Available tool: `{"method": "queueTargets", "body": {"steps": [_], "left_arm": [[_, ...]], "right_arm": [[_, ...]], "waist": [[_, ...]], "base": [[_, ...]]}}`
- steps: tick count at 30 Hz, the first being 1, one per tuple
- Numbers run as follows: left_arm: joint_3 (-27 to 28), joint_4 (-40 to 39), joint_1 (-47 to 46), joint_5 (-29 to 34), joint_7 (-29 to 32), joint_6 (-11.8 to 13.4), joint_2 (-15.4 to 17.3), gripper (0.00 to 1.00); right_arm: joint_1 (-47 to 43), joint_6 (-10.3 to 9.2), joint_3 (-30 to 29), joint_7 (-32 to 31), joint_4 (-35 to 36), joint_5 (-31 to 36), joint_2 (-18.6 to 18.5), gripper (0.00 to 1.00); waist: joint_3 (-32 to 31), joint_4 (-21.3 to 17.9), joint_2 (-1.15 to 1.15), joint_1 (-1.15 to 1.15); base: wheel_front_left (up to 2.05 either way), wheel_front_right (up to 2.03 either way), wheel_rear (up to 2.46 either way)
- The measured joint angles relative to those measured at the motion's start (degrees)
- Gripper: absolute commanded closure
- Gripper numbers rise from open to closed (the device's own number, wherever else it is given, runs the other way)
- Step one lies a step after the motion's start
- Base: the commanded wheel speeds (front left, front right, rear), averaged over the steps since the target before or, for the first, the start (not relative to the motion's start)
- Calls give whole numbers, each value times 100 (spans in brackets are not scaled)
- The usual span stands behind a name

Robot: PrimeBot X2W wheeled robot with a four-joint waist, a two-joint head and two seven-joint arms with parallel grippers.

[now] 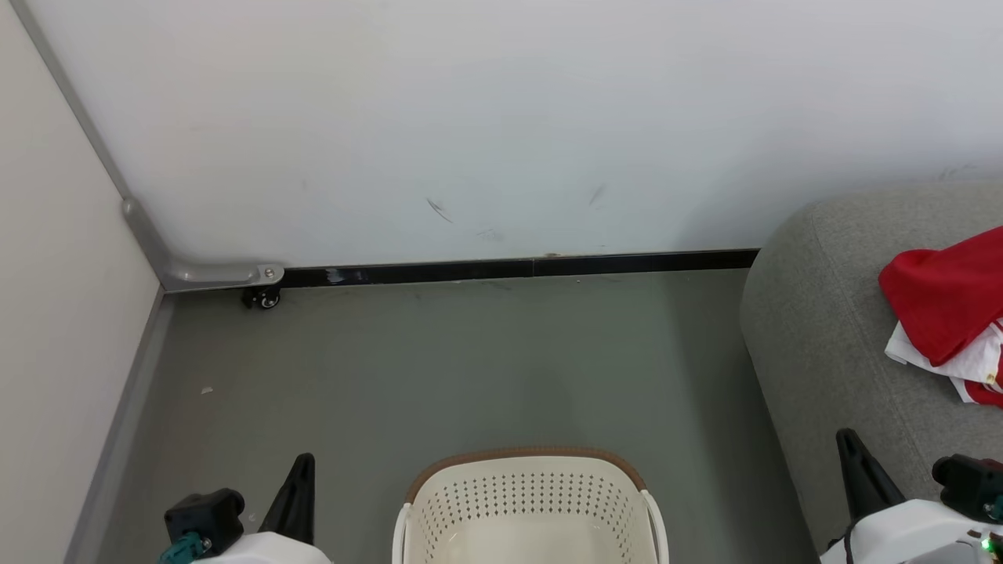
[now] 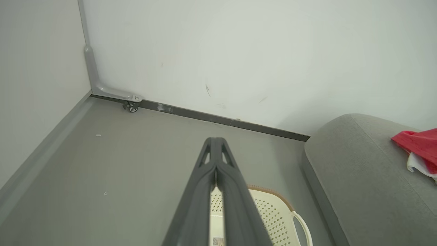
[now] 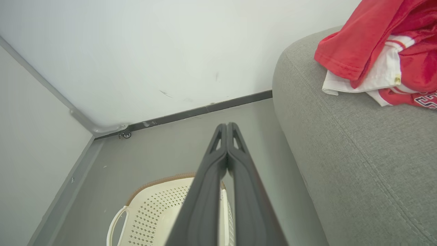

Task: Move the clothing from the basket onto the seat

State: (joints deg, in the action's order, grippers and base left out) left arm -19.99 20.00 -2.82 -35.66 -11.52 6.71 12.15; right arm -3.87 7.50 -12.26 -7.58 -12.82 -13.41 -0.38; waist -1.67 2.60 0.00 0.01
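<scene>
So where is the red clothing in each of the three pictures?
Head view: the clothing at the right edge, on the grey seat.
Left wrist view: the clothing far right, mid-height.
Right wrist view: the clothing in the top right corner.
Shared landmark: the small black wheel at the wall's foot.

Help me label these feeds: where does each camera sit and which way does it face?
Head view: on the head, looking down at basket, floor and wall; left hand lower left, right hand lower right.
Left wrist view: along the left hand's shut fingers, over the basket toward the corner.
Right wrist view: along the right hand's shut fingers, seat and clothing at right.
All share basket, seat, clothing.
</scene>
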Motion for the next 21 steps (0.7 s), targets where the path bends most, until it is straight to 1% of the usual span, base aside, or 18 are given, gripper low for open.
{"method": "queueTargets", "body": {"steps": [3, 4, 8, 21], "left_arm": [[86, -8, 0, -171, 57, -27, -33, 100], [119, -9, 0, -250, 83, -70, -42, 100], [237, -32, 0, -483, 171, -125, -86, 100], [602, -111, 0, -1356, 431, -326, -229, 100]], "right_arm": [[73, 0, -37, -54, -55, -236, -1, 100], [83, 0, -43, -57, -68, -327, -1, 100], [180, 0, -73, -118, -132, -664, -2, 100], [310, -1, -107, -236, -224, -1847, -11, 100]], "waist": [[4, -11, 0, 2], [6, -16, 0, 3], [10, -35, 0, 14], [-12, -89, 0, 79]], "base": [[0, 0, 0], [0, 0, 0], [0, 0, 0], [0, 0, 0]]}}
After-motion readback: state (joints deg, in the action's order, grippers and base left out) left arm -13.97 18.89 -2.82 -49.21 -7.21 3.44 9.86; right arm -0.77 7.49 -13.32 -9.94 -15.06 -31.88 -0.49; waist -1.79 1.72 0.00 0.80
